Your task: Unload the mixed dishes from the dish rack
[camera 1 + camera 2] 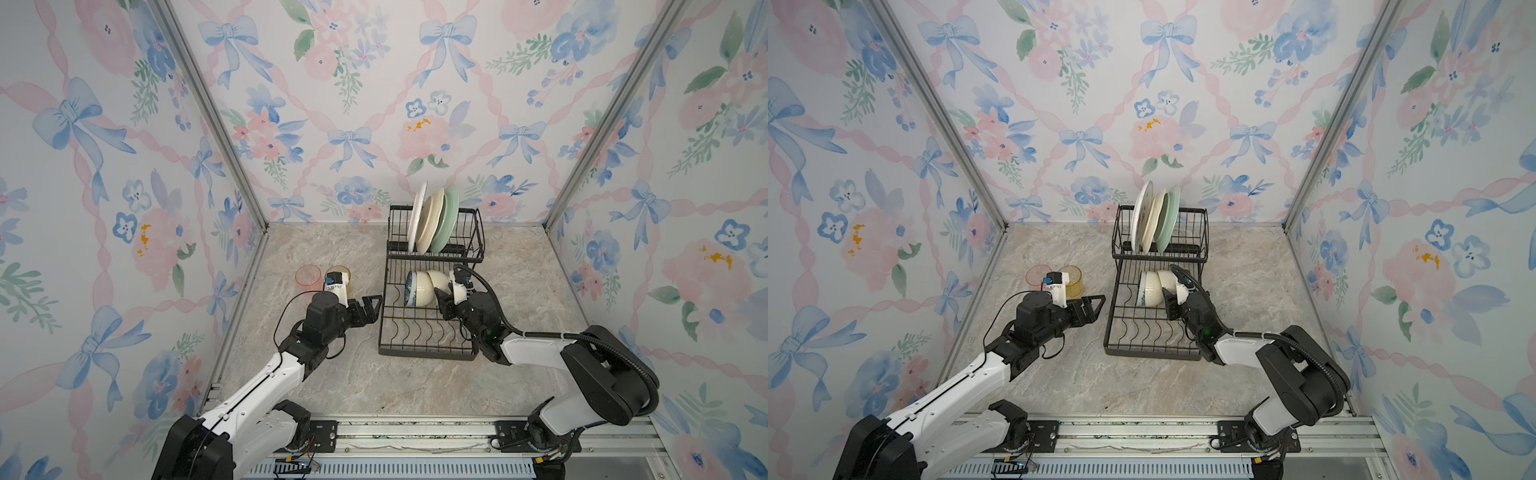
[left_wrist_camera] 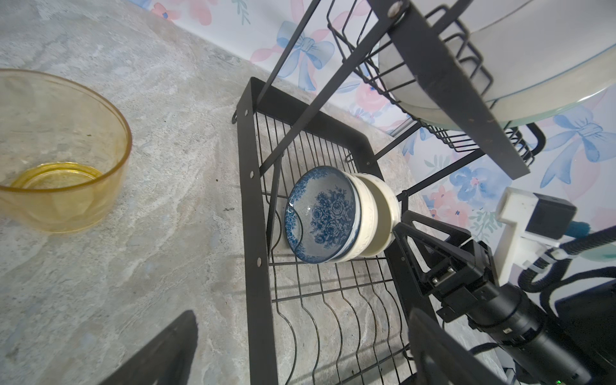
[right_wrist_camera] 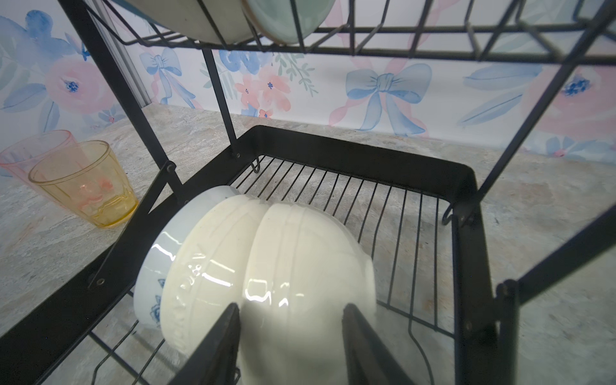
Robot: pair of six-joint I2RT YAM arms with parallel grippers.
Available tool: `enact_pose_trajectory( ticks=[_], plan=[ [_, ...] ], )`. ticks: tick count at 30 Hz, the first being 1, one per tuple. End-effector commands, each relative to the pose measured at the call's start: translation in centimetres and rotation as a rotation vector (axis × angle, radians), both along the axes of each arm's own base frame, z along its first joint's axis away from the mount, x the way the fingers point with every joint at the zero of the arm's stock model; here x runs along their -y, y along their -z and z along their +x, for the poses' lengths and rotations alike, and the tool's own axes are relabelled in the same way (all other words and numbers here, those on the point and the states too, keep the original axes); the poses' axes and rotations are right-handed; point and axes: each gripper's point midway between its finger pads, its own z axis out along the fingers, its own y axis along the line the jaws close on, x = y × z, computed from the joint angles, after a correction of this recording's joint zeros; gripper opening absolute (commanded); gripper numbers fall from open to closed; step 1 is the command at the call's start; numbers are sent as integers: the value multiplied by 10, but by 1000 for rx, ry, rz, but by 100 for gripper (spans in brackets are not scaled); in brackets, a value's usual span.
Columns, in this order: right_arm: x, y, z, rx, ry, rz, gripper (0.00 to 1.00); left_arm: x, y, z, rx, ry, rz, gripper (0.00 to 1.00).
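The black dish rack (image 1: 428,353) holds a white plate (image 1: 417,216), a cream plate (image 1: 430,220) and a pale green plate (image 1: 448,216) upright in its raised basket. On the lower tray three bowls lie nested on their sides: a blue-and-white bowl (image 2: 321,213), a cream bowl (image 3: 206,253) and an outer cream bowl (image 3: 300,253). My right gripper (image 3: 291,308) is shut on the outer cream bowl, with a finger on each side. My left gripper (image 1: 372,307) hangs open just left of the rack, holding nothing. A pink tumbler (image 1: 308,276) and a yellow tumbler (image 3: 83,183) stand on the counter.
The marble counter (image 1: 332,374) is walled in by floral panels at the back and on both sides. The rack's upper basket (image 3: 433,50) overhangs the bowls. The tumblers stand close behind my left wrist.
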Motion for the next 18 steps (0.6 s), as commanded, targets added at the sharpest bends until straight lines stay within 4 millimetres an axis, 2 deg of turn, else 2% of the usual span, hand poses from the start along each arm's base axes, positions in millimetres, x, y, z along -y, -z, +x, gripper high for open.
enact_pose_trajectory(
  ticks=[1,8,9,11,13,18],
  plan=[
    [9,-5,-4,20,49,-3,51,2,-7,2,17,7,-19,98],
    [11,-5,-11,-1,50,15,52,2,-7,2,17,7,-19,98],
    [11,-5,-13,-7,48,26,56,2,-7,2,18,7,-19,98],
    [10,-5,-14,-27,46,44,72,1,-6,2,17,3,-19,98],
    [8,-4,-16,-41,32,54,82,1,-6,2,16,5,-19,98],
    [1,4,-17,-78,1,61,94,3,-6,1,16,11,-20,98]
  ],
)
